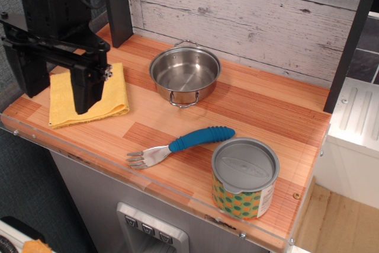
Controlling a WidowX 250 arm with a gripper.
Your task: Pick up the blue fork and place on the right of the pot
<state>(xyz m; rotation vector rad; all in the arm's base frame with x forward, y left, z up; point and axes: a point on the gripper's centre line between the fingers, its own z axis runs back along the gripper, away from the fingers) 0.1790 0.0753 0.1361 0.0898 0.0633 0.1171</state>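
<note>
The blue fork (183, 144) lies flat on the wooden counter near the front edge, its ribbed blue handle pointing right and its silver tines pointing left. The shiny steel pot (185, 74) stands empty behind it, toward the back middle of the counter, with wire loop handles front and back. My black gripper (59, 102) hangs at the far left above a yellow cloth. Its two fingers stand wide apart and hold nothing. It is well to the left of both the fork and the pot.
A folded yellow cloth (112, 96) lies under the gripper at the left. A grey-lidded can with a green-orange label (244, 177) stands at the front right, just right of the fork handle. A plank wall (249, 16) backs the counter (266, 111). A dark post (117, 4) stands at the back left.
</note>
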